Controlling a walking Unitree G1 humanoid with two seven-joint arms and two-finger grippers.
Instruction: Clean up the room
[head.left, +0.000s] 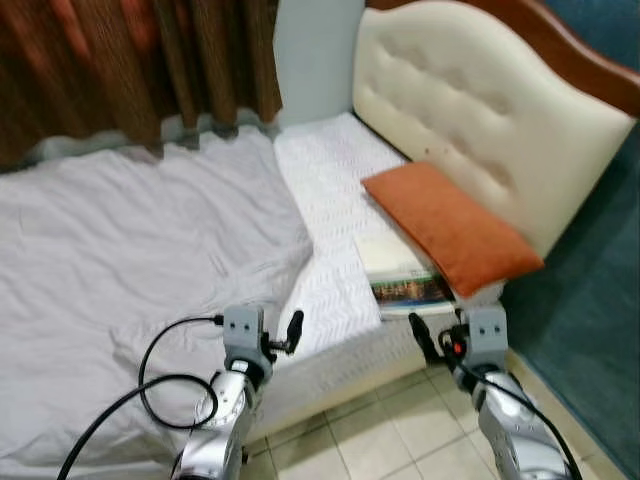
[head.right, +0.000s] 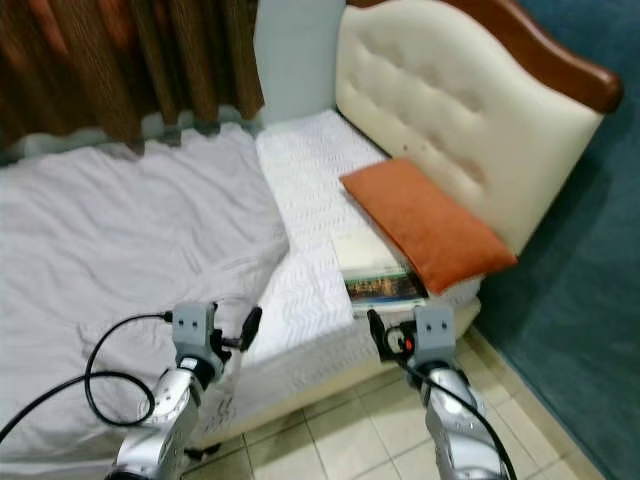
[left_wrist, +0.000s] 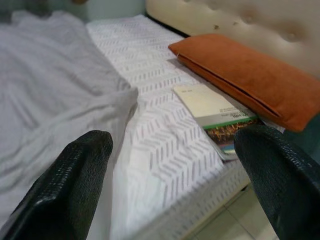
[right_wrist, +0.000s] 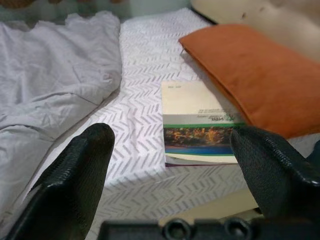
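The book (right_wrist: 197, 122) lies flat on the bed (head.left: 330, 190), near its near edge on the right side, and its right side is tucked a little under the orange pillow (head.left: 450, 225). A crumpled grey sheet (head.left: 130, 250) covers the left part of the bed.

Your right hand (head.right: 392, 338) hangs low in front of the bed edge, just near the book, with its two black fingers (right_wrist: 75, 175) wide apart and nothing between them. Your left hand (head.left: 280, 335) sits near the bed edge too, more to the left, beside the sheet. Its fingers (left_wrist: 70, 185) are also wide apart and hold nothing.

Watch out here. The book is thin and lies flat, so I think your fingers may slide over it and not get under it. If you push it, it could slip off the near edge and drop on the tiled floor (head.left: 400, 430). If you pull it fast, the pillow may come along with it. Your right hand also sits just a little above the bed top, so it could bump the side of the bed if you lower it. The black cable (head.left: 150, 390) by your left arm could catch on something.
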